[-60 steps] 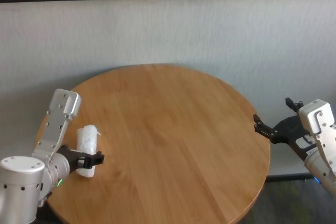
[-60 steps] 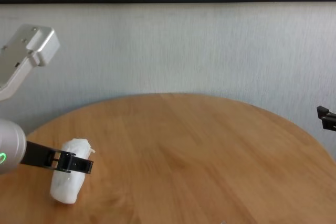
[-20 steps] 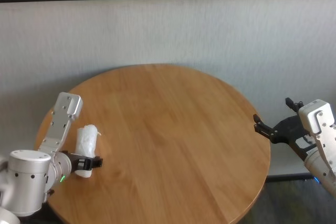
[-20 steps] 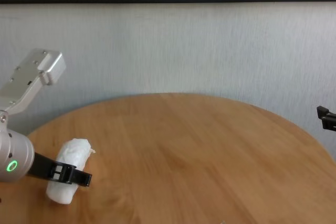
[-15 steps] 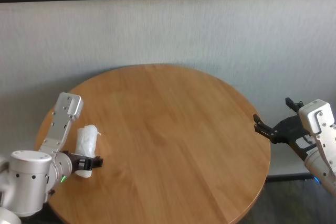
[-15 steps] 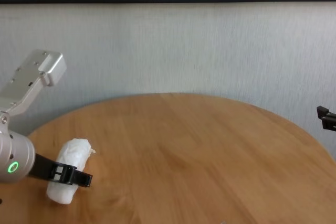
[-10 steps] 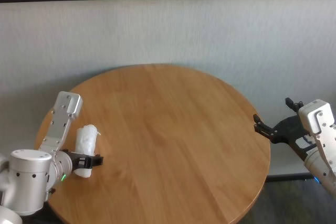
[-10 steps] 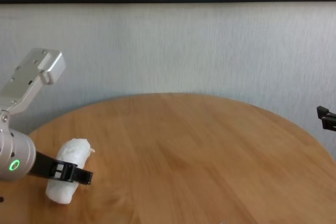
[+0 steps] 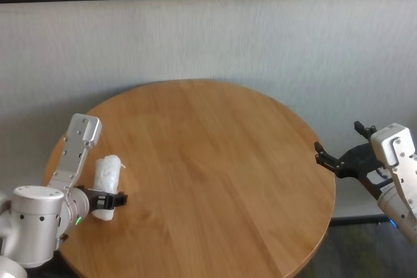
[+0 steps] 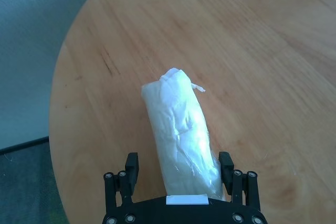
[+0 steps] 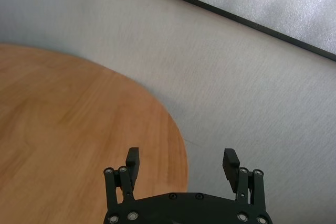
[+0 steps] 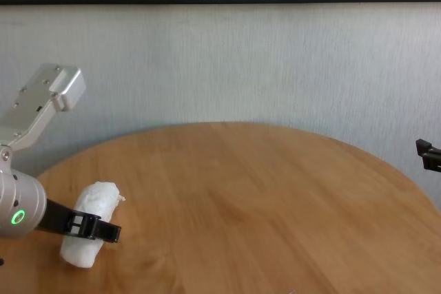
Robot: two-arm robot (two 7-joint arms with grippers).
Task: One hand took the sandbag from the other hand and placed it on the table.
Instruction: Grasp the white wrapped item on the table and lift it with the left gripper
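Sandbag [image 10: 181, 135] lies on table [image 9: 215, 161] near its left edge, long axis running straight out between left gripper [image 10: 180, 162] fingers – spread wide, not yet clamping. Right gripper [image 11: 181, 162] open, well apart off far right edge.

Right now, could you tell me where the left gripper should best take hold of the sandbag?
Across the near half of the sandbag, coming along its length from the robot's side. It lies flat on the table, and the left gripper already straddles it, one finger per long side.
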